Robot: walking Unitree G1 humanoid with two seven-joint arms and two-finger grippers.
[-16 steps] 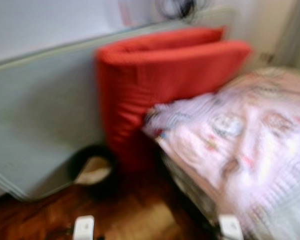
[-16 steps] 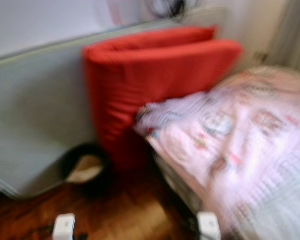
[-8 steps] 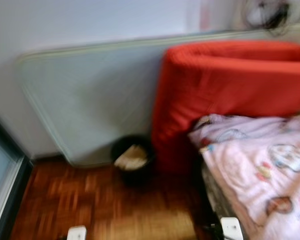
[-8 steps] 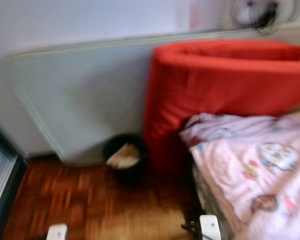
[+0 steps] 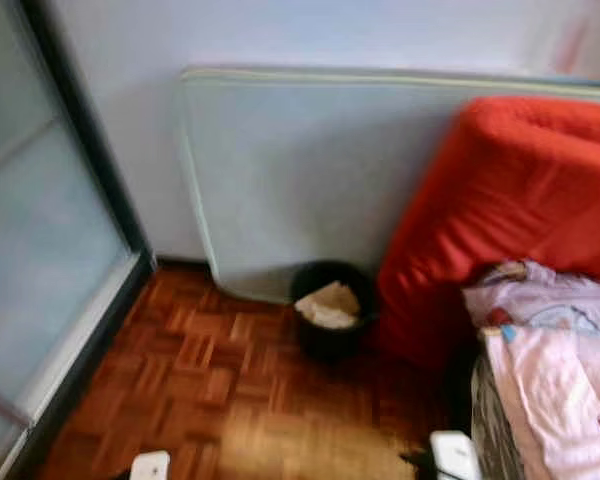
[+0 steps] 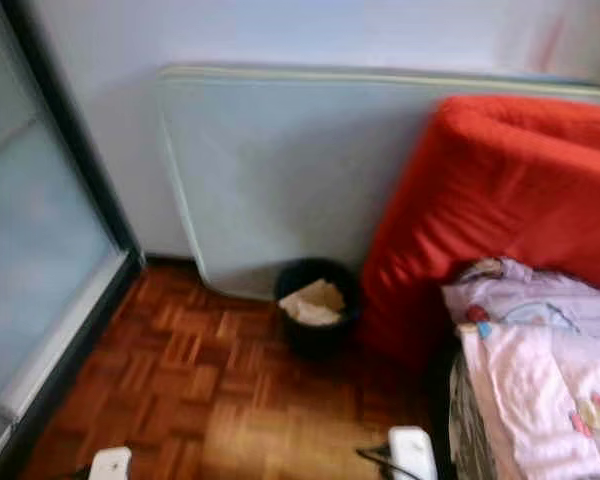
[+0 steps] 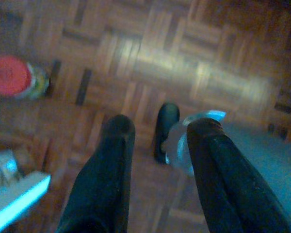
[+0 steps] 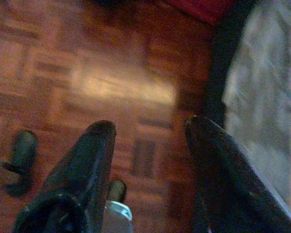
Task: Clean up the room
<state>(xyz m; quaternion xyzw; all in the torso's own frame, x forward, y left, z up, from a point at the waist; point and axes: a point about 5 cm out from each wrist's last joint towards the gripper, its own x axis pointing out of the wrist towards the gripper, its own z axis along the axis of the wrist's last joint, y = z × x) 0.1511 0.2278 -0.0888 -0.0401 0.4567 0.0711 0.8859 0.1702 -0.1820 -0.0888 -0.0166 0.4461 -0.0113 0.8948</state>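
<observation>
Head views show a black bin (image 5: 329, 322); wrist views show both claws, left (image 7: 157, 128) and right (image 8: 148, 126), released above parquet (image 8: 121, 85).

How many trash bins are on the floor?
1. The black trash bin stands on the wooden floor, by the pale mattress leaning on the wall, beside the red cushion. Others may be hidden.

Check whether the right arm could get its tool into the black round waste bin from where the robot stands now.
Probably not yet. The black round waste bin sits against the pale mattress, across open wooden parquet floor. The right tool hangs low over the floor, open. Nothing blocks the way; walk closer first.
</observation>
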